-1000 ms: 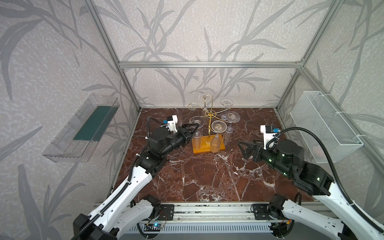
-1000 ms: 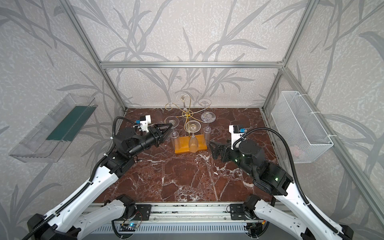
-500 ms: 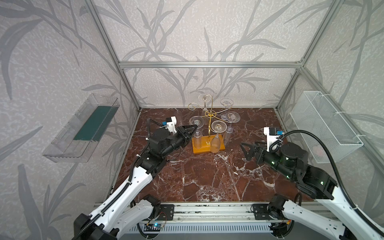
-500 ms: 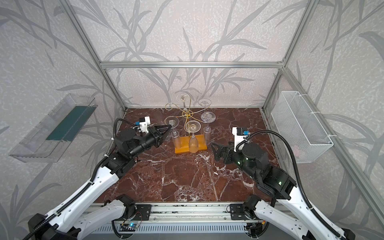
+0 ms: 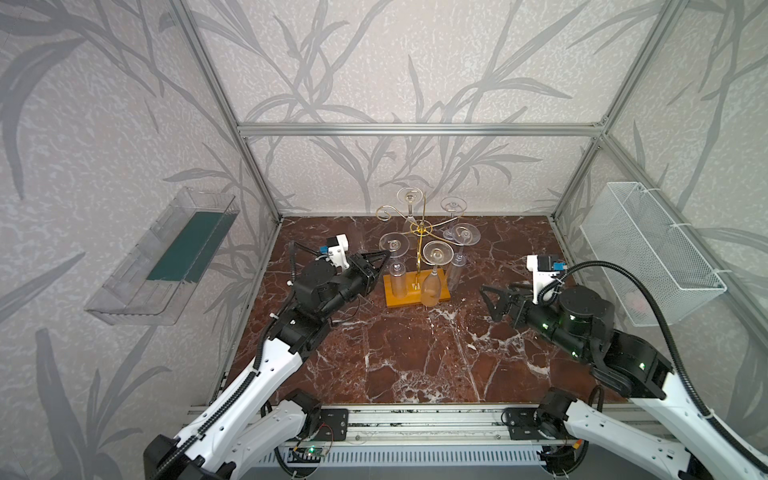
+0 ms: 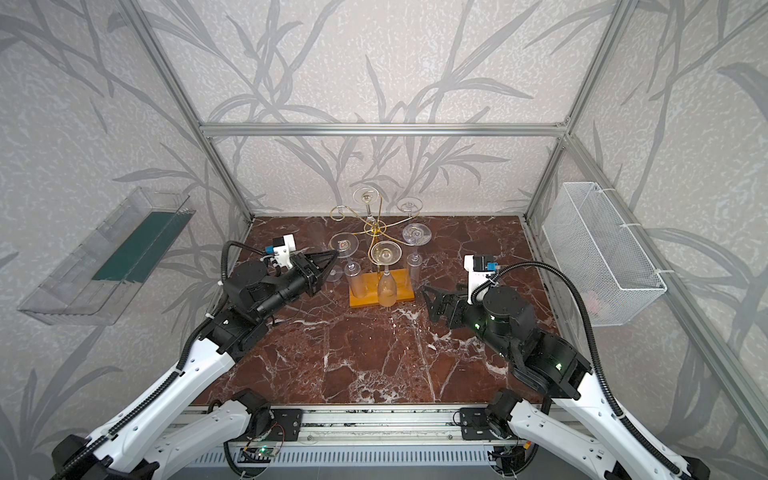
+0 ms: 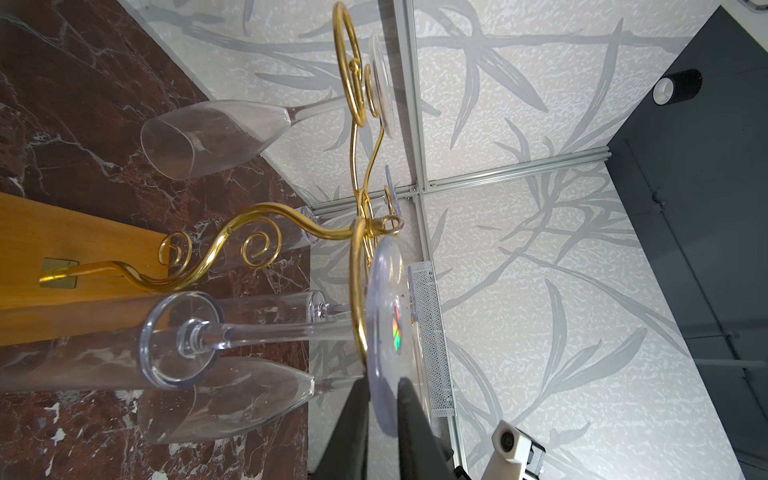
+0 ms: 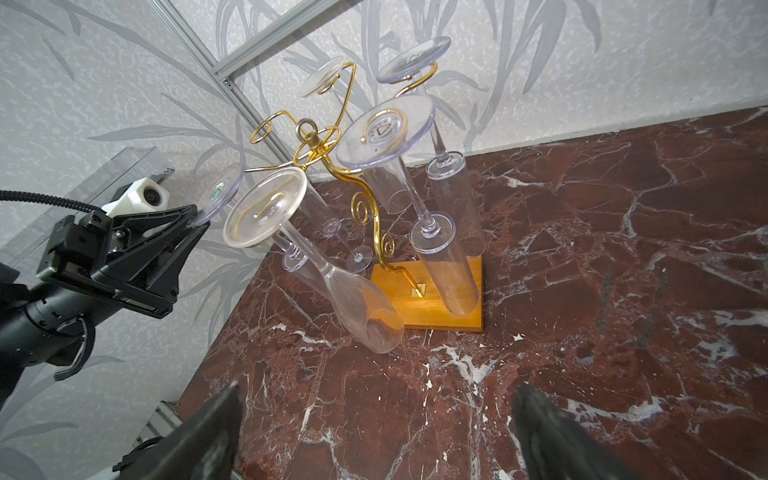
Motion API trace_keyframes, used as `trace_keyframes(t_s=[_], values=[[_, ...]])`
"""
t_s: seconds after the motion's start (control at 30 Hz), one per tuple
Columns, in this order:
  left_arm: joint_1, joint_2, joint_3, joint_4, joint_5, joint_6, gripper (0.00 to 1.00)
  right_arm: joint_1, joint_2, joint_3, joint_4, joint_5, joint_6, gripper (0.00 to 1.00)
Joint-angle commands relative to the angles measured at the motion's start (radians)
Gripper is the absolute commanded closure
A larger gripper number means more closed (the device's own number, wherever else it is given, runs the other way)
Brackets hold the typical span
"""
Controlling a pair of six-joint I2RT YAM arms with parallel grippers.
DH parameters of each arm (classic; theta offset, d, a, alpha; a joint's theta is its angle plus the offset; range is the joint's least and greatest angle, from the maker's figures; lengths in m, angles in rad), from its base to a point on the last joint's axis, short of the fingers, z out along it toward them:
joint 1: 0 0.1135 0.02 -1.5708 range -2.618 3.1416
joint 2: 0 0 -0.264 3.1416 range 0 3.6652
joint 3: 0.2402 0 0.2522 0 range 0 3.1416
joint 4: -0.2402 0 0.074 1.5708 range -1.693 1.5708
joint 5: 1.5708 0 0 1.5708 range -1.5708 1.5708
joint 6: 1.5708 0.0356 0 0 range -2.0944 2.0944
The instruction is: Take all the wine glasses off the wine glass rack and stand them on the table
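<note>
Our left hand (image 7: 380, 384) pinches the foot of a wine glass (image 5: 397, 272), one finger against each face of the clear disc. That glass hangs bowl-down from the leftmost curl of the wine glass rack (image 5: 410, 297), which stands toward the back of the marble table (image 5: 415, 365). Our right hand (image 5: 488, 303) is spread wide over the table, apart from the rack and to the right of it.

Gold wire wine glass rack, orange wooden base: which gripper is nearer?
Left. Left gripper pinches a clear wine glass's foot on the gold wire rack; right gripper, open, stands apart.
</note>
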Motion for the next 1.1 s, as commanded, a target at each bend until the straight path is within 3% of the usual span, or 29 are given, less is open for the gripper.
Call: trace_keyframes(t_s=[0.0,0.2,0.5,0.67,1.07], values=[[0.0,-0.016,-0.008,-0.004,-0.014,-0.018,0.87,0.001,-0.013,-0.01,-0.002,0.02,0.007,0.01],[-0.001,-0.01,0.0,0.002,-0.01,-0.019,0.99,0.001,-0.037,-0.017,-0.014,0.028,0.014,0.01],[-0.001,-0.023,0.027,0.045,-0.023,-0.05,1.0,0.001,-0.069,-0.025,-0.03,0.041,0.017,0.01],[-0.001,-0.064,0.007,0.098,-0.094,-0.084,1.0,0.001,-0.078,-0.023,-0.04,0.039,0.014,0.01],[0.001,-0.06,0.032,0.085,-0.138,-0.071,1.0,0.001,-0.096,-0.029,-0.052,0.042,0.016,0.01]])
